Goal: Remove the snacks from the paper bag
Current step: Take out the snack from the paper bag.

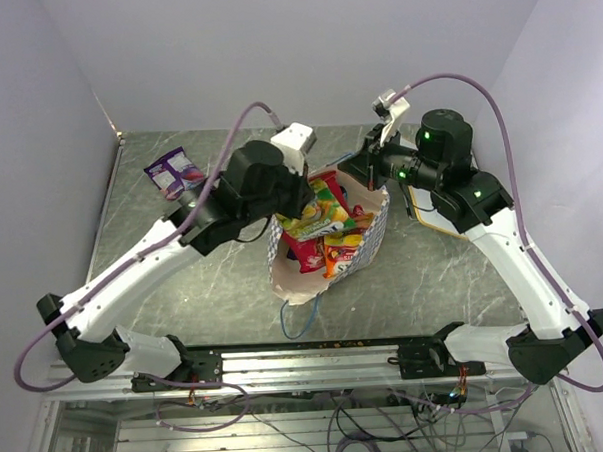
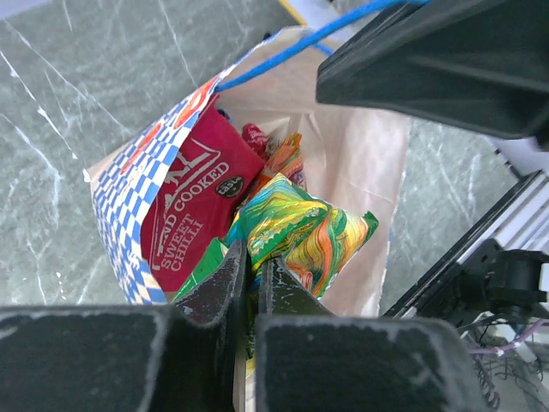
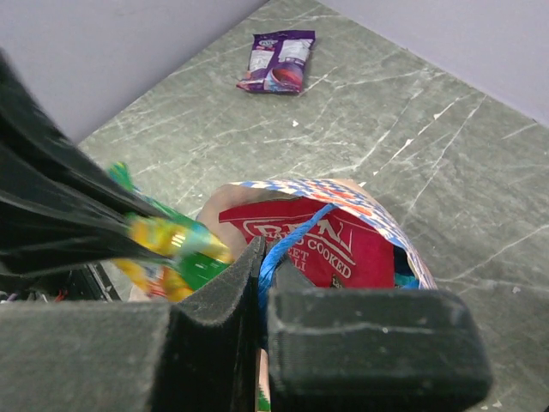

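Grey-green marbled table (image 1: 184, 281), pale walls on three sides. The bag (image 1: 296, 284) lies mid-table with its mouth open and the cream lining showing.

Left claw (image 2: 255, 262): right over the bag's mouth. The fingers are pinched nearly together on the edge of the yellow-green packet (image 2: 300, 232). That packet sits on top of the pile inside the bag, with most of it hanging beyond my fingertips.

Right claw (image 3: 262, 257): at the bag's far-right rim. The fingers are closed on the blue string handle (image 3: 287, 236), which runs up from the rim into the pinch. The checkered rim is just beyond my fingertips.

Snacks (image 1: 327, 235): most are inside the bag, in a loose heap.
- Red packet (image 2: 193, 215) stands against the checkered wall, beside the yellow-green packet. White lettering reads "COOKED" and "SWEET CHILLI"; the line above is cut off.
- From the right wrist, the same red packet shows a partly hidden name and "COOKED".
- Orange packet (image 1: 345, 252) lies in the bag toward its right wall. Its print is too small to read.
- Writing on the yellow-green packet is lost in the swirl pattern.

Purple packet (image 1: 174, 171): flat on the table, well apart from the bag on its far-left side. White panel on the front, text too small to read.

A second blue handle loop (image 1: 298, 321) hangs on the bag's near side.
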Robot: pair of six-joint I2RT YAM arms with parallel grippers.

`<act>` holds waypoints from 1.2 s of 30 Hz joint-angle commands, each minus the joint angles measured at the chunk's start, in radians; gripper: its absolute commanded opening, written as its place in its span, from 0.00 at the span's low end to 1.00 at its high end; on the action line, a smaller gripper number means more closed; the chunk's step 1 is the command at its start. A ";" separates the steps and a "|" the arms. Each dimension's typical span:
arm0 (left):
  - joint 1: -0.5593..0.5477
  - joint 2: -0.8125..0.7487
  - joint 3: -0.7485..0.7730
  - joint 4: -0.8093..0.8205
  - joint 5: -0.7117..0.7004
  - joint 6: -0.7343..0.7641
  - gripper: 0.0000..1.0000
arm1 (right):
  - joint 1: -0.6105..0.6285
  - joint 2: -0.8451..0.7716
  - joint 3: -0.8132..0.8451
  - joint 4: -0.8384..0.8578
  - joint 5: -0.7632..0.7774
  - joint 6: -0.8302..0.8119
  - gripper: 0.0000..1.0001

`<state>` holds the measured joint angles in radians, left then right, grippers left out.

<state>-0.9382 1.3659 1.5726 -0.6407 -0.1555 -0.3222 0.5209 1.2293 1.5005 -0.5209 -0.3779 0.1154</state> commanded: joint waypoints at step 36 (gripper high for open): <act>1.029 0.257 0.058 -0.075 0.296 -0.515 0.07 | 0.002 0.020 0.053 0.013 -0.076 0.020 0.00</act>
<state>0.0418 1.6058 1.5940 -0.8280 0.1219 -0.8135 0.5209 1.2423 1.5043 -0.5186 -0.4309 0.1238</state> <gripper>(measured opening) 0.105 0.007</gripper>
